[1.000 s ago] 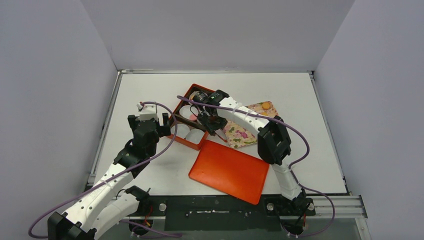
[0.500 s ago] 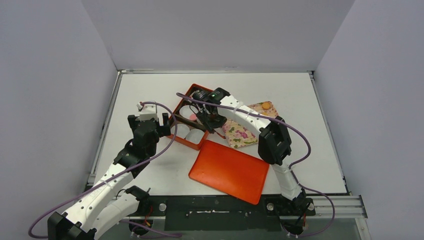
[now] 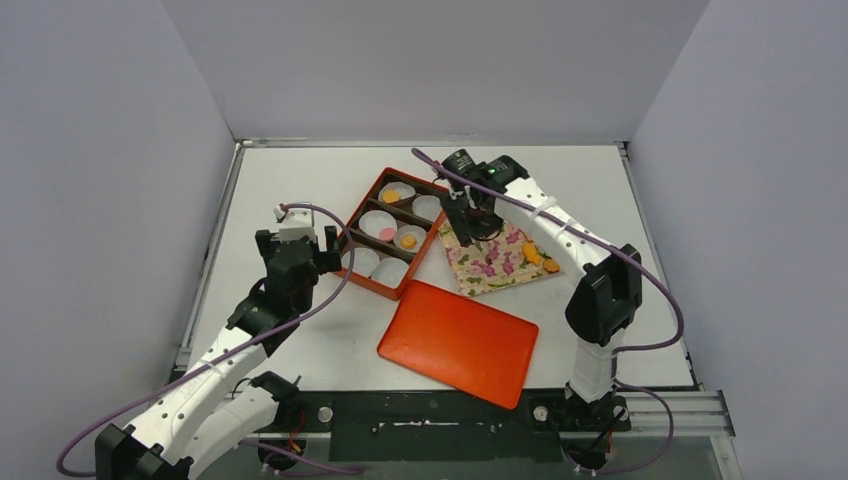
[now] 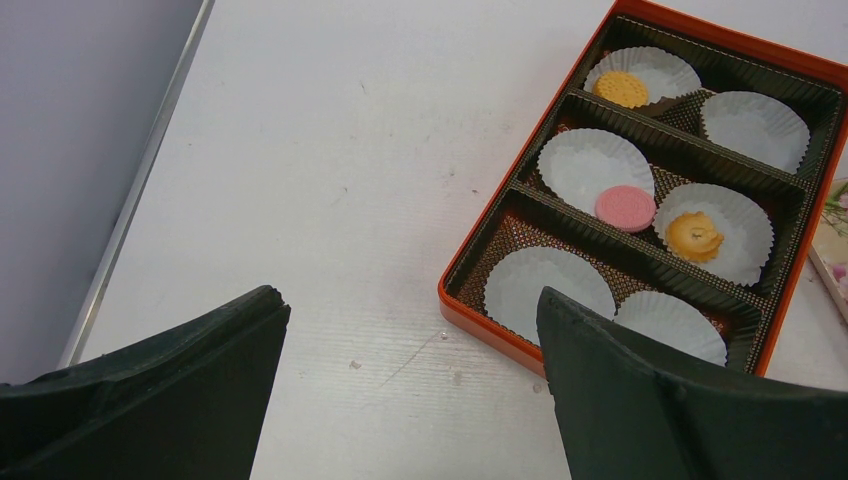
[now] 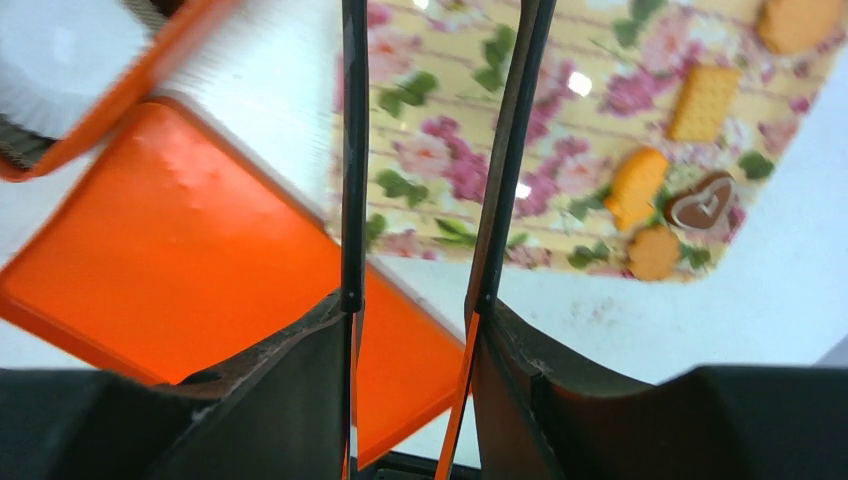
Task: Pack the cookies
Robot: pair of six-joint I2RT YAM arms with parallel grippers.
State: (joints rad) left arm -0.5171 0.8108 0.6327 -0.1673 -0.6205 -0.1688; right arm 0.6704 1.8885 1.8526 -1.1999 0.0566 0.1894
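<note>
An orange box (image 3: 352, 215) with white paper cups holds an orange cookie (image 3: 390, 196), a pink cookie (image 3: 387, 234) and another orange cookie (image 3: 407, 240); the left wrist view shows them too (image 4: 623, 89) (image 4: 625, 207) (image 4: 695, 233). More cookies (image 3: 530, 255) lie on the floral tray (image 3: 485, 262), among them a brown heart (image 5: 702, 203). My right gripper (image 3: 468, 222) hangs over the tray's far-left part, shut on thin dark tongs (image 5: 350, 150) whose arms stand apart and empty. My left gripper (image 3: 300, 235) is open and empty, left of the box.
The orange lid (image 3: 460, 342) lies flat in front of the tray and box. Grey walls stand on three sides. The table's left rail (image 4: 140, 190) runs close to my left gripper.
My right arm has swung from over the box to the right, above the floral tray, uncovering the box. The left arm has not moved.
</note>
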